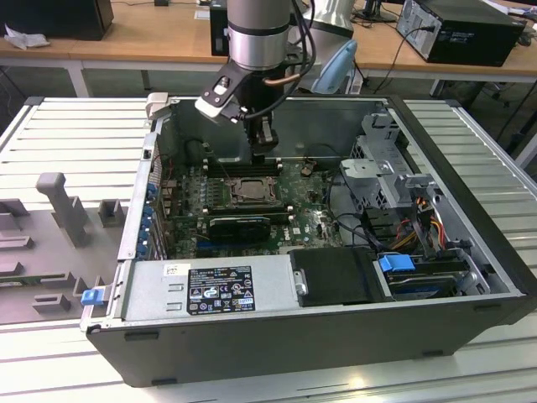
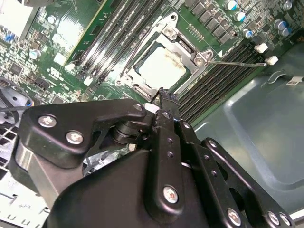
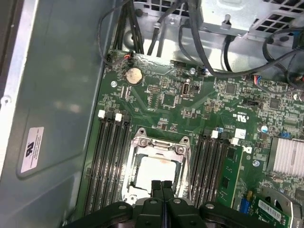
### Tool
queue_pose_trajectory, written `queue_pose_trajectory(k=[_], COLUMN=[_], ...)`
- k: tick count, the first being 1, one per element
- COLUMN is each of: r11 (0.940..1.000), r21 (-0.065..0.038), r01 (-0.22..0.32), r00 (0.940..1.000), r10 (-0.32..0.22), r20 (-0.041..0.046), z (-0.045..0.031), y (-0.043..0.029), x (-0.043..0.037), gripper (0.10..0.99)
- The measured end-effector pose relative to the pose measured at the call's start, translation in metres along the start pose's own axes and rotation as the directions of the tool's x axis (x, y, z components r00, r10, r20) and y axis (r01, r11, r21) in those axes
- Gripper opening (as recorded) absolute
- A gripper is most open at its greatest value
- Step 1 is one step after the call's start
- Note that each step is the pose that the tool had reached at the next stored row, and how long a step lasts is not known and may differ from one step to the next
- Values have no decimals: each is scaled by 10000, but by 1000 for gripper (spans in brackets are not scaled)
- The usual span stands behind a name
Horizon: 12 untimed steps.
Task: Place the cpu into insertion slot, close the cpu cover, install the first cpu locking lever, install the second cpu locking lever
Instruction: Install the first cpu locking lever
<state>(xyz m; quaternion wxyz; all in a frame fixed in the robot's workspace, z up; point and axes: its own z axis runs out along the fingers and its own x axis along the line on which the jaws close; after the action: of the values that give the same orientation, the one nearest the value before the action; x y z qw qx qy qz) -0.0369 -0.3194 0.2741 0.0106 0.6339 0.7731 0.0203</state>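
silver-grey metal top of the cpu (image 2: 161, 66) lying flat inside the insertion slot (image 1: 248, 190), framed in both wrist views by the cpu cover (image 3: 159, 144). thin steel plate of that cover folded down over the insertion slot, its square window open to the chip. black pincer (image 3: 161, 184) clenched above one edge of the insertion slot, fingers (image 3: 155, 192) pressed side by side with nothing between them, tips some centimetres above the cover, not touching it. thin wire lever (image 2: 237, 62) jutting away from a corner of the insertion slot, crossing the long black memory slots (image 2: 216, 83) that flank the insertion slot on both sides. green motherboard (image 3: 166, 102) spreading all round the insertion slot, bedded in the open computer case (image 1: 336, 336). in the exterior view, grey arm (image 1: 256, 34) reaching down into the case straight over the insertion slot. ribbed metal surface (image 1: 59, 134) under the case, well out from the insertion slot.
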Motion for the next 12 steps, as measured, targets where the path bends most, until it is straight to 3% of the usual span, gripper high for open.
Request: queue_pose_trajectory(k=[7, 12], r11=[9987, 9906], r21=[5, 9], r01=[508, 1371], r00=[9987, 9905], r10=[-508, -1371], r20=[-22, -62], z=[0, 0], y=[0, 0], x=[0, 0], gripper=[106, 106])
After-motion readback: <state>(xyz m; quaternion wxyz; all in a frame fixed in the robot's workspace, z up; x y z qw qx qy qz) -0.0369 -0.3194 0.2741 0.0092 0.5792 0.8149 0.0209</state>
